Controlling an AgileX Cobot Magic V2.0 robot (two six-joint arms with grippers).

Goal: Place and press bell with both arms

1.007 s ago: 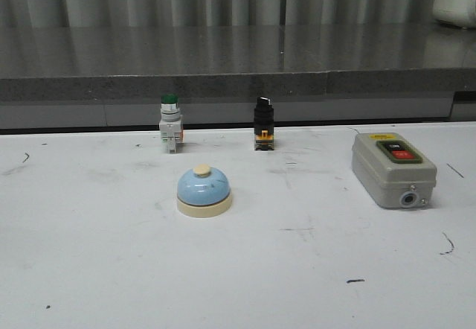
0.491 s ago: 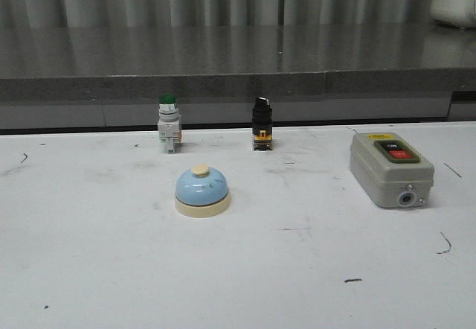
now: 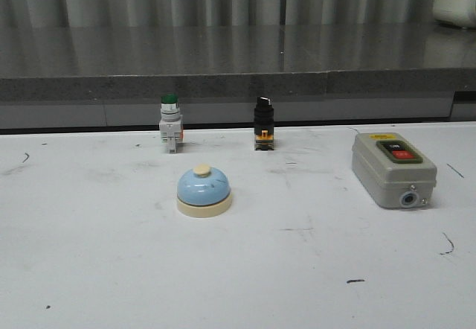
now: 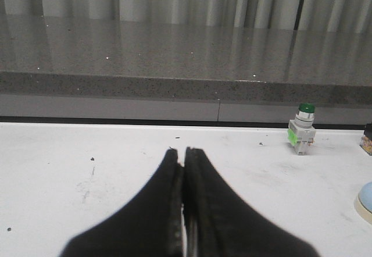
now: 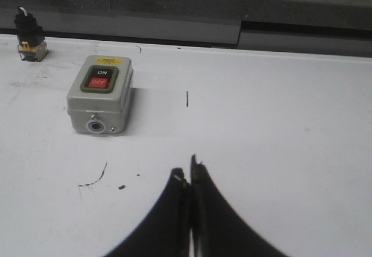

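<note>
The bell (image 3: 204,193) is a light-blue dome with a cream base and a cream button. It stands upright on the white table, left of centre in the front view. Its edge also shows in the left wrist view (image 4: 366,199). No arm or gripper shows in the front view. My left gripper (image 4: 181,152) is shut and empty, high over the bare table, well apart from the bell. My right gripper (image 5: 187,172) is shut and empty, over the bare table on the near side of the grey switch box (image 5: 100,94).
A green-capped push button (image 3: 170,123) and a black selector switch (image 3: 262,123) stand at the table's far edge. The grey switch box (image 3: 391,168) lies at the right. A grey stone ledge (image 3: 238,61) runs behind the table.
The front view shifted slightly left and back again. The bell and the other objects stay in place.
</note>
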